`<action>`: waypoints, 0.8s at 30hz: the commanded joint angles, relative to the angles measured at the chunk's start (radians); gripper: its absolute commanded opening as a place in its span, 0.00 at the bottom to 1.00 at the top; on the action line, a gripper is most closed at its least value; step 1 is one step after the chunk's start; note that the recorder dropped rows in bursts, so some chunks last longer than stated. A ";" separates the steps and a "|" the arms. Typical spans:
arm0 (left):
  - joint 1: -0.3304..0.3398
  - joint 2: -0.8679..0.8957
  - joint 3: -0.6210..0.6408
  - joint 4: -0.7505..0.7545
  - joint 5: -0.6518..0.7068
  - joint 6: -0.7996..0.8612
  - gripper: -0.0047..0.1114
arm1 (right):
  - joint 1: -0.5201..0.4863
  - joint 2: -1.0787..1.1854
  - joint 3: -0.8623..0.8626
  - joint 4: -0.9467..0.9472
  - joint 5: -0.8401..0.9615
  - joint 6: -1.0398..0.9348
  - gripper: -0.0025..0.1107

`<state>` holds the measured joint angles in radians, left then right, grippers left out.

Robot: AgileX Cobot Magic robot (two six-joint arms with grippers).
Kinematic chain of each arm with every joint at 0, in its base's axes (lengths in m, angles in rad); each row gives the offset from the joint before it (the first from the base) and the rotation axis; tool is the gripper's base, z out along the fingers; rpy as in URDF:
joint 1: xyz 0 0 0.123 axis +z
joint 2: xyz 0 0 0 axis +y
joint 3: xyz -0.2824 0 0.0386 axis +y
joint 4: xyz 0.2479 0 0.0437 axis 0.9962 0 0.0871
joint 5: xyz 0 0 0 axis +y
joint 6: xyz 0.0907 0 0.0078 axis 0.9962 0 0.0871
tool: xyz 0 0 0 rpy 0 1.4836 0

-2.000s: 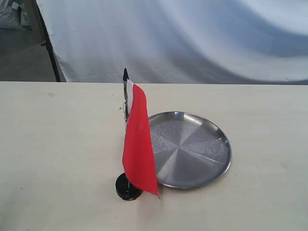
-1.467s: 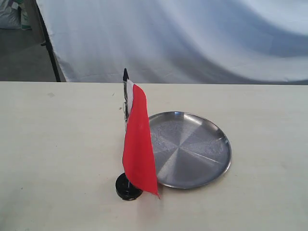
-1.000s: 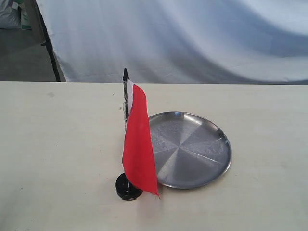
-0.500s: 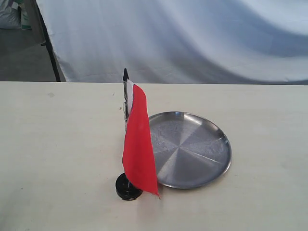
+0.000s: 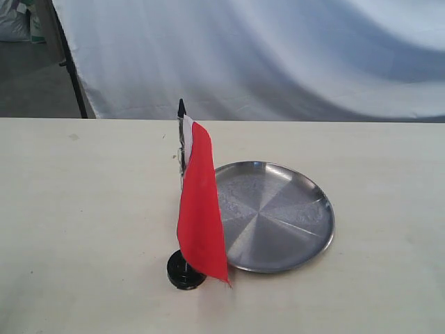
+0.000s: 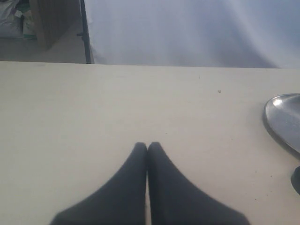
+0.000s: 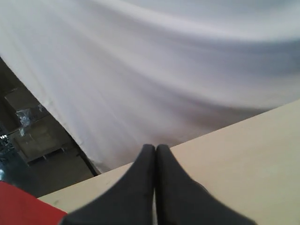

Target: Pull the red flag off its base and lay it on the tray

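The red flag [image 5: 200, 209] hangs from a thin black stick that stands upright in the small round black base [image 5: 185, 270] at the front middle of the table. The shiny steel tray [image 5: 274, 216] lies just right of it, its rim close behind the cloth. Neither arm shows in the exterior view. My left gripper [image 6: 147, 145] is shut with nothing in it, over bare table, with the tray's rim [image 6: 281, 119] and a sliver of the base [image 6: 296, 179] at the picture's edge. My right gripper [image 7: 155, 147] is also shut and empty, with a corner of the red flag [image 7: 23, 206] at the edge.
A pale wooden table [image 5: 83, 209] carries everything. Behind its far edge hangs a white cloth backdrop [image 5: 278, 56], with a dark stand leg [image 5: 69, 62] at the back left.
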<state>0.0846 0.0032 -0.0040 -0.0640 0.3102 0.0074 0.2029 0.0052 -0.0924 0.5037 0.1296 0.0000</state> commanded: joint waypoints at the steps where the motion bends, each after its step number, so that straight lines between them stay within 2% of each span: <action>1: 0.002 -0.003 0.004 0.000 -0.004 -0.007 0.04 | 0.000 -0.005 -0.069 -0.005 0.080 -0.035 0.02; 6: 0.002 -0.003 0.004 0.000 -0.004 -0.007 0.04 | 0.000 0.054 -0.129 0.098 0.179 -0.162 0.02; 16: 0.002 -0.003 0.004 0.000 -0.004 -0.007 0.04 | 0.000 0.416 -0.214 0.537 0.385 -0.694 0.02; 24: 0.002 -0.003 0.004 0.000 -0.004 -0.007 0.04 | 0.000 0.732 -0.214 0.628 0.427 -0.885 0.02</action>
<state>0.0846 0.0032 -0.0040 -0.0640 0.3102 0.0074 0.2029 0.6521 -0.3017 1.1051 0.5508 -0.8235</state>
